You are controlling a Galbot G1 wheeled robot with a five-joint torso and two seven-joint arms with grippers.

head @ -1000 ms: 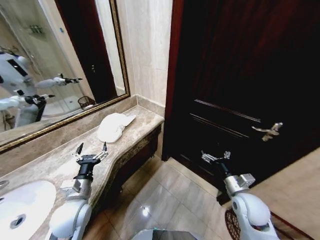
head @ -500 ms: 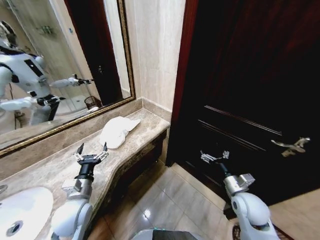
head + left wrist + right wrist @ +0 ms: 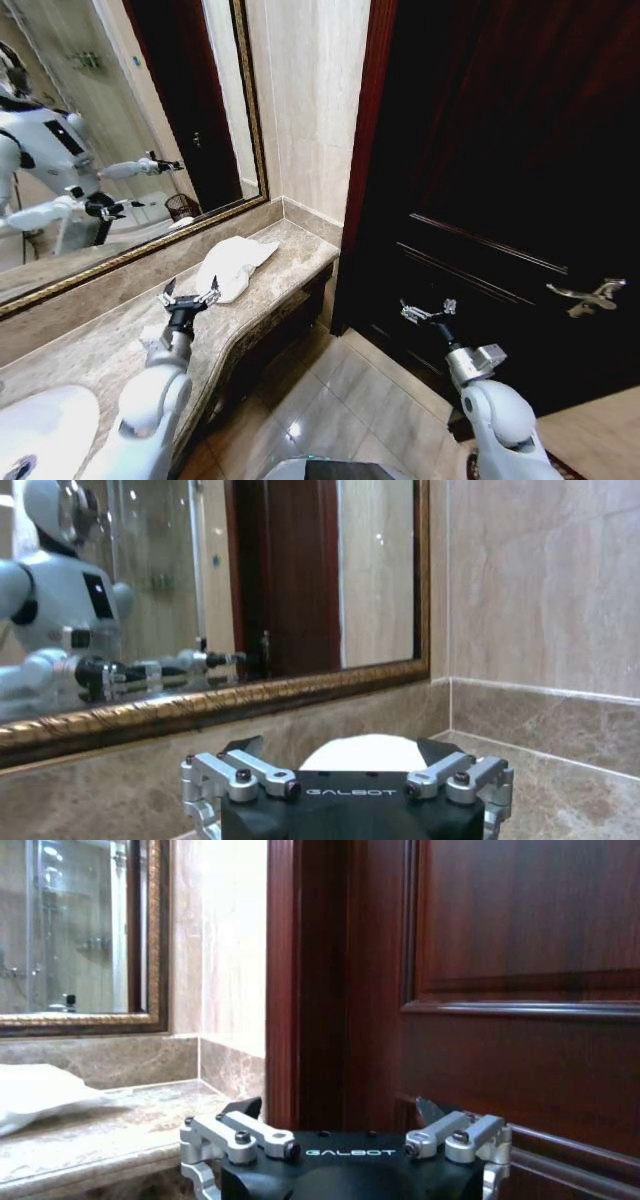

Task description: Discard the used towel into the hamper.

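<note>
Your left gripper (image 3: 189, 295) hangs spread just short of the towel (image 3: 232, 264) on the counter (image 3: 100, 345), right gripper (image 3: 428, 311) spread near the door (image 3: 500, 150); closing early would pinch air.

left gripper (image 3: 188, 295) now farther along the marble counter (image 3: 110, 345), closer to the white towel (image 3: 232, 267), its open fingers just short of the cloth, left arm stretched farther forward, head camera view little changed, the hamper's rim still visible near the lower right corner
</note>
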